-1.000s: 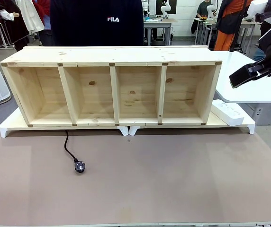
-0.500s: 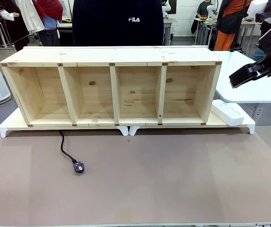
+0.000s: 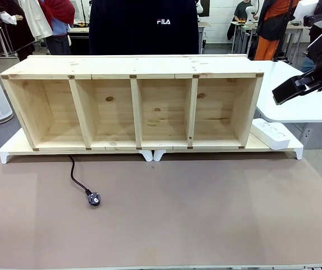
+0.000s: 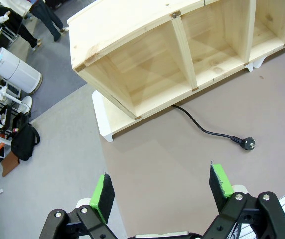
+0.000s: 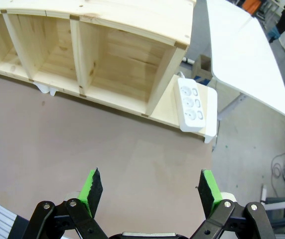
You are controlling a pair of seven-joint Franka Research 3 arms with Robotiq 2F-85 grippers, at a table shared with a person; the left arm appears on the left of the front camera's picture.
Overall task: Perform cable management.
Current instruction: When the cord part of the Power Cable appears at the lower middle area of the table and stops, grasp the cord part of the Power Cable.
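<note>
The cable (image 3: 75,179) lies on the brown desk (image 3: 217,219) in the lower left of the front view. It comes out from under the front edge of the wooden shelf (image 3: 133,65), below the second compartment from the left, and curves down to its round plug (image 3: 94,198), which rests flat on the desk, well apart from both arms. In the left wrist view the left hand (image 4: 161,187) hangs high over the desk with its green pads (image 4: 102,191) spread wide and nothing between them. The right hand (image 5: 150,189) is likewise wide open and empty. A white power strip (image 3: 271,134) sits just beside the shelf's right end. A person (image 3: 144,25) in dark clothing stands behind the shelf, top centre.
</note>
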